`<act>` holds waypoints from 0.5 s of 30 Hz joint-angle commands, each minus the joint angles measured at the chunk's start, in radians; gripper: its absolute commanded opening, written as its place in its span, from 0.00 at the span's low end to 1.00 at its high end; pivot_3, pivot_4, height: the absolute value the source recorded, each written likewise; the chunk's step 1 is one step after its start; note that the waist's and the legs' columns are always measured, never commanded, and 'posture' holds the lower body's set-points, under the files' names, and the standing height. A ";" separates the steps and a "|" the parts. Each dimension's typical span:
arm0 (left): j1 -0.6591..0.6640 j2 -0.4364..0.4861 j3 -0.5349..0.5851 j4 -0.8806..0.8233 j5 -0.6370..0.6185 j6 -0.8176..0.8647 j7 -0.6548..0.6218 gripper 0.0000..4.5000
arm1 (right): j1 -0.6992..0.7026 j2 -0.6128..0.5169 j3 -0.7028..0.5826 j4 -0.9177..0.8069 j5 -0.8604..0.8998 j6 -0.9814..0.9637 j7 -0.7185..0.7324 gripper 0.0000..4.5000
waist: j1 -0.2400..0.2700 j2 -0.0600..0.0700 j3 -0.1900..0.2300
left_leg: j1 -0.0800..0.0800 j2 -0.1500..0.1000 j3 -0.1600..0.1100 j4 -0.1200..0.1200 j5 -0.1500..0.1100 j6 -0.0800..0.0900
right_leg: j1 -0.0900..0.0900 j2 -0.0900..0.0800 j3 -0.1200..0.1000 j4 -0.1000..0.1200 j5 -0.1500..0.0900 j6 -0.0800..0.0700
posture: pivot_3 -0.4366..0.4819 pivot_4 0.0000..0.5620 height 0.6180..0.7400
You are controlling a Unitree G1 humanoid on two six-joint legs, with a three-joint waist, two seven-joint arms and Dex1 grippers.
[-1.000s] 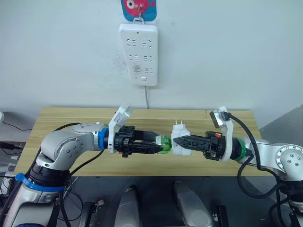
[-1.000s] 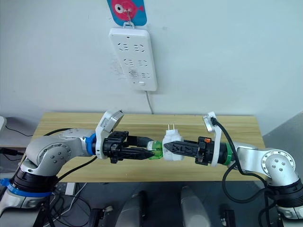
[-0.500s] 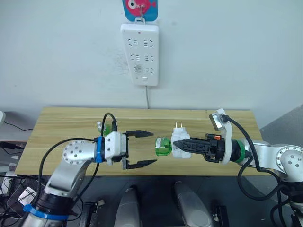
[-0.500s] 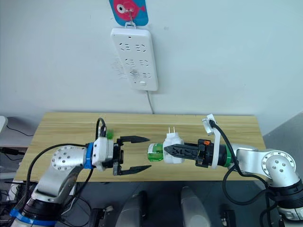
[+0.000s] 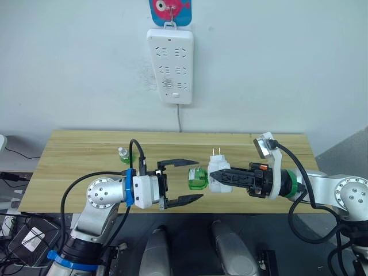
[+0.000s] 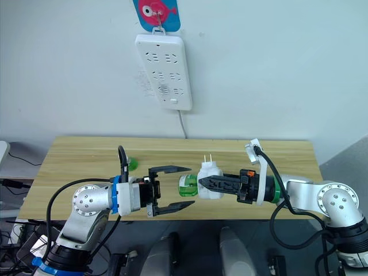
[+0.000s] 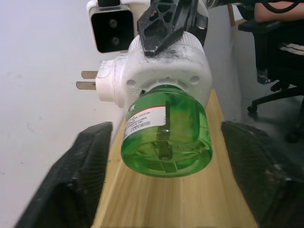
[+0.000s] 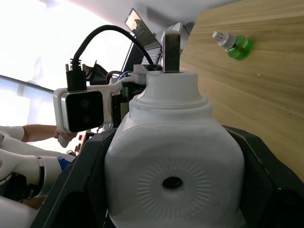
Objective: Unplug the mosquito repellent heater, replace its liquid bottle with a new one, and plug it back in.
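White plastic is catching the eye here: the mosquito repellent heater (image 5: 219,175) is hanging in the air above the middle of the wooden table (image 5: 75,155), clenched between the black fingers of the right gripper (image 5: 215,174), whose arm is reaching in from three o'clock. Its two metal prongs (image 5: 217,151) are pointing up toward twelve o'clock, and its green liquid bottle (image 5: 197,177) is sticking out sideways toward nine o'clock, seated in the heater's body.

The left gripper (image 5: 192,180) is coming in from nine o'clock with its jaws spread wide and released, one finger passing at the far side of the bottle, the other at the near side, neither one touching it. In the left wrist view the bottle's round base (image 7: 165,153) is facing straight at the camera, with clear gaps to the fingers (image 7: 76,178) on either side.

Back on the table, at about ten o'clock from the left gripper, a second green bottle (image 5: 125,154) with a white cap is standing upright. On the wall at twelve o'clock, the long white power strip (image 5: 171,66) is hanging from a hook, its cord dropping behind the table.
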 commanded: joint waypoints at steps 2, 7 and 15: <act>-0.021 0.024 -0.011 -0.038 -0.041 0.079 -0.005 0.51 | -0.010 0.003 -0.013 -0.035 0.033 -0.001 0.009 0.67 | -0.001 0.000 0.000 | 0.000 0.000 0.000 0.000 0.000 0.000 | 0.000 0.000 0.000 0.000 0.000 0.000 | 0.22 0.53 0.94; -0.114 0.166 -0.021 -0.157 -0.268 0.608 0.013 0.49 | -0.005 0.000 -0.015 -0.040 0.025 0.004 0.016 0.67 | -0.001 0.000 0.000 | 0.000 0.000 -0.001 0.000 0.000 0.000 | 0.000 0.000 0.000 0.001 0.000 0.000 | 0.23 0.53 0.94; -0.359 0.338 0.068 -0.045 -0.786 1.373 0.022 0.49 | 0.004 -0.012 -0.009 -0.052 0.000 0.013 0.046 0.67 | -0.005 0.000 0.000 | 0.000 0.000 -0.002 -0.001 0.000 0.000 | 0.000 0.001 -0.002 0.001 0.000 0.000 | 0.23 0.54 0.94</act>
